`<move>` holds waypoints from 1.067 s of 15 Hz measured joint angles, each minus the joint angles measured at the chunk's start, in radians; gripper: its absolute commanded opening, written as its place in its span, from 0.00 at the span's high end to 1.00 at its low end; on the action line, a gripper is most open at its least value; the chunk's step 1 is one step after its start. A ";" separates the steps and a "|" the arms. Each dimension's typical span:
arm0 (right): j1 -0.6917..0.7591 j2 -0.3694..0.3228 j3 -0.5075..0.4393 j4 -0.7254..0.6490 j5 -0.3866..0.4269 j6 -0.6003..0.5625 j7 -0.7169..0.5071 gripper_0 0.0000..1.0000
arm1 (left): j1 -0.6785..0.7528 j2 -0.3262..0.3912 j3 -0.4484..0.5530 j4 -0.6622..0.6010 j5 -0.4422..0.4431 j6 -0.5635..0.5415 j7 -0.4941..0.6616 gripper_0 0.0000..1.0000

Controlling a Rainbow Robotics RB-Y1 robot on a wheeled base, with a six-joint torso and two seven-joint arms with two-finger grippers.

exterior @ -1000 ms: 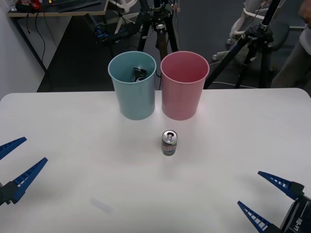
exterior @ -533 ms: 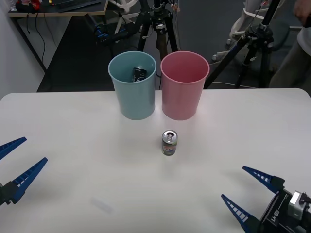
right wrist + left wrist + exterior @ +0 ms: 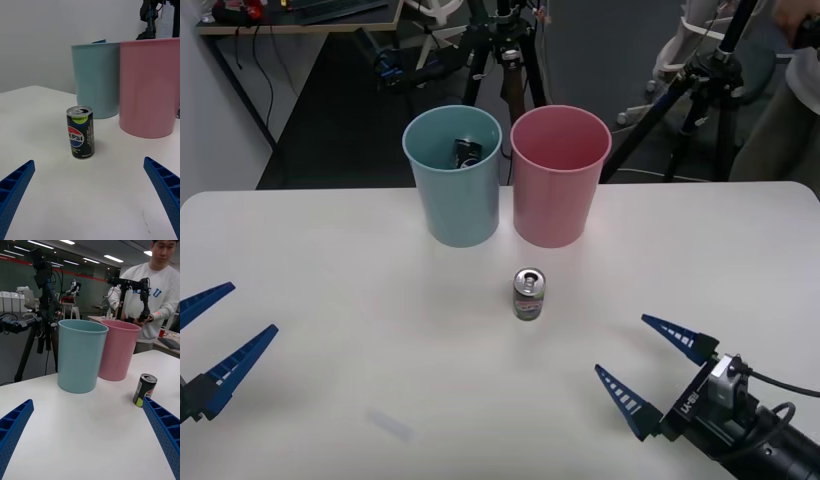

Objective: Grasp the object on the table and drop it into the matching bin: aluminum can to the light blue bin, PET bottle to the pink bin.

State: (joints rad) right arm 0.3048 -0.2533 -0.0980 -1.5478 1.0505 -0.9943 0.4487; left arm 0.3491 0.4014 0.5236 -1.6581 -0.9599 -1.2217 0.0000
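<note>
Short metal can (image 3: 528,294) stands upright on the smooth white table (image 3: 330,300), before two tapered plastic bins. Right gripper (image 3: 648,371) has ribbed blue fingers spread wide, empty, near the can. Left gripper (image 3: 210,336) likewise wide open, empty, at the table's edge.

- Two bins on the tabletop (image 3: 300,260): one light blue bin (image 3: 452,180), one pink bin (image 3: 559,178).
- Two cans: one aluminum can (image 3: 528,294) at 6 o'clock from the bins, one darker can (image 3: 467,152) inside the light blue bin.

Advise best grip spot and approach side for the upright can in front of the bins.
Grip the aluminum can mid-body, fingers on opposite sides of its straight round wall. It stands upright with bare table around. Come level from the robot's side with the open right gripper, already facing it.
</note>
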 measured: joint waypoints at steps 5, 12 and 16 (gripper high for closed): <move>-0.052 -0.001 0.108 0.000 0.000 0.140 0.010 0.00 | 0.000 0.000 0.000 0.000 0.000 0.000 0.000 0.00; -0.110 -0.001 0.244 0.000 0.016 0.344 0.019 0.00 | 0.000 0.000 0.000 0.000 0.000 0.000 0.000 0.00; -0.141 -0.001 0.314 0.000 0.023 0.462 0.021 0.00 | 0.000 0.000 0.000 0.000 0.000 0.000 0.000 0.00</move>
State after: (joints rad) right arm 0.1637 -0.2545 0.2158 -1.5478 1.0736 -0.5323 0.4692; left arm 0.3491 0.4014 0.5236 -1.6581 -0.9599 -1.2217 0.0000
